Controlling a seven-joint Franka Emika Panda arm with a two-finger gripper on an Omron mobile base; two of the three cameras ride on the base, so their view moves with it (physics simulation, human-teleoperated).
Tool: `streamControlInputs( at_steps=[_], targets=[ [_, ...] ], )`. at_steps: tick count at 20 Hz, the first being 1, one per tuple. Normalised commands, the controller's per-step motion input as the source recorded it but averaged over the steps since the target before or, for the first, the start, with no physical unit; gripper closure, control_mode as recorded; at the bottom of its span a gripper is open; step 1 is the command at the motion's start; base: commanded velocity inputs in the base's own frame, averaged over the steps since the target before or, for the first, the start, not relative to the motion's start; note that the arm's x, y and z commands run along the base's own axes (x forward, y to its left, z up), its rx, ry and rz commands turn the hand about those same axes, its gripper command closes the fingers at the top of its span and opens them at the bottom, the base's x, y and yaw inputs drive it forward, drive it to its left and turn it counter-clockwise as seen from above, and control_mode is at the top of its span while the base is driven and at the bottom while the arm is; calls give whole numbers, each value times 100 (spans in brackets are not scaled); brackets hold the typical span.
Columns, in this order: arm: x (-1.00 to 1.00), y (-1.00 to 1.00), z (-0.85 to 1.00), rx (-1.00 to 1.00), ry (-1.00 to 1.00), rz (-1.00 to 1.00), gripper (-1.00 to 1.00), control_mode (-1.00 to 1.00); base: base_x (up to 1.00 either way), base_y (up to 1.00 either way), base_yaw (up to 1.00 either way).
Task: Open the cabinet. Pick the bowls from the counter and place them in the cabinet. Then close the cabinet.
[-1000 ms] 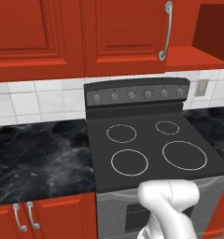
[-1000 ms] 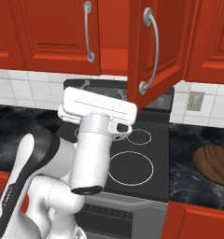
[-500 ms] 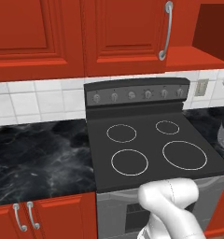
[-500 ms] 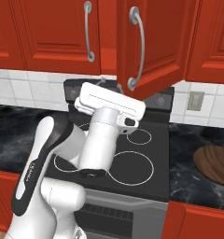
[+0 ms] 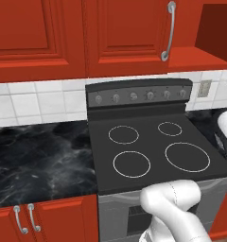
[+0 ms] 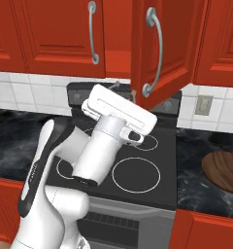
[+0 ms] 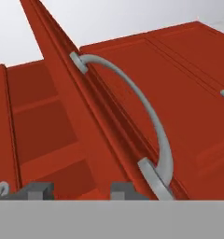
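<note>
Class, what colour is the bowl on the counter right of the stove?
Dark brown wood-grain bowl, clearest in the right base view.

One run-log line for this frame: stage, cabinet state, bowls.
stage: opening | tall red cabinet's right door: swung ajar, left door shut | dark brown wood-grain bowl: on black marble counter

The cabinet's door (image 7: pixel 93 140) stands ajar and edge-on, its curved silver handle (image 7: pixel 149 121) arching to the right, the shelf (image 7: pixel 48 158) visible inside, fingertips (image 7: pixel 37 190) just below.

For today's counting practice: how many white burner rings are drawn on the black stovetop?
4: back left, back right, front left, front right. None seems hidden in the left base view.
</note>
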Motion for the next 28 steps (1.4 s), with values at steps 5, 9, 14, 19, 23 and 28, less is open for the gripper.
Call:
streamControlInputs(
  at_steps=[5,9,14,19,23,28],
  targets=[
    [4,-100,-2,28,0,-22,-100,-100,0,0,0],
    [50,-100,-46,27,10,-16,-100,-100,0,0,0],
    [-20,-14,-29,5,2,-3,-100,-100,0,0,0],
    [-100,55,8,0,-1,2,-100,-100,0,0,0],
    [-91,82,34,-11,1,3,-100,-100,0,0,0],
    [-27,99,75,-33,17,5,-100,-100,0,0,0]
  ],
)
